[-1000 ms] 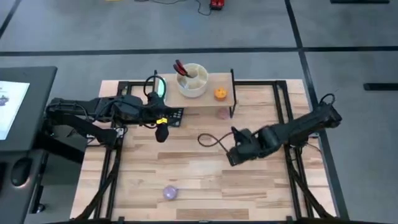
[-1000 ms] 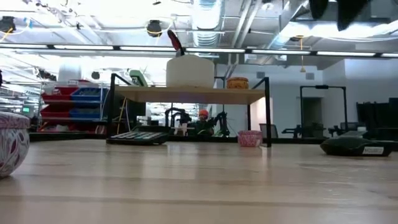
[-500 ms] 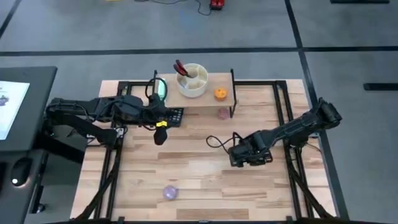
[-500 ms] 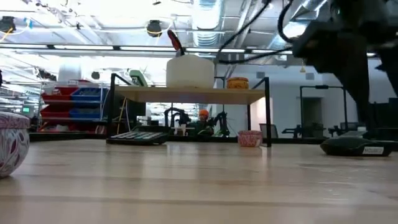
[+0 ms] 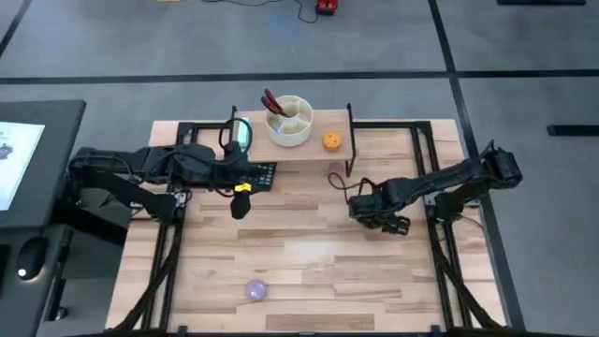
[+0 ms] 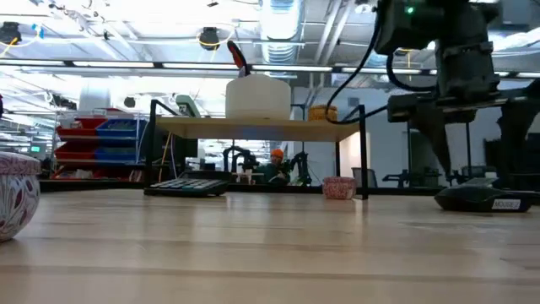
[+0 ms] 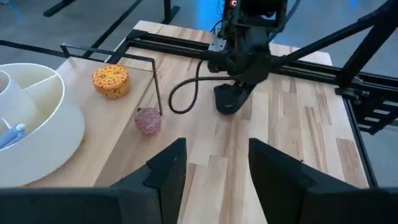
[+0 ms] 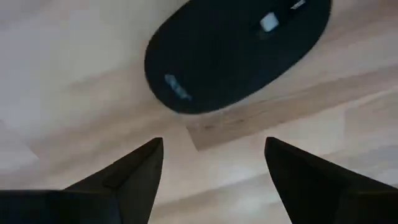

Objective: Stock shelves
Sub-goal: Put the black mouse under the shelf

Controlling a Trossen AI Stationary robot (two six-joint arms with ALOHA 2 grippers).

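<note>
The shelves (image 5: 309,151) stand on thin black legs at the far middle of the table. On top are a white round organizer (image 5: 288,122), an orange puck (image 5: 330,141) and a green-rimmed thing (image 5: 241,131). A pink puck (image 5: 335,170) and a black calculator (image 5: 263,175) lie under the shelves. A black mouse (image 8: 236,53) lies flat on the table. My right gripper (image 8: 214,174) hangs open over it, pointing down, and touches nothing. My left gripper (image 7: 214,171) stands open by the shelves' left end and holds nothing.
A purple patterned cup (image 5: 256,289) stands near the front edge, left of the middle. Black frame rails (image 5: 426,178) run along the table's sides. A dark cable (image 7: 180,99) loops down from my right arm toward the pink puck. Bare wood lies across the middle of the table.
My right gripper has shifted a little to the right and turned. It now hangs pointing down over the mouse. The mouse has stayed where it was.
</note>
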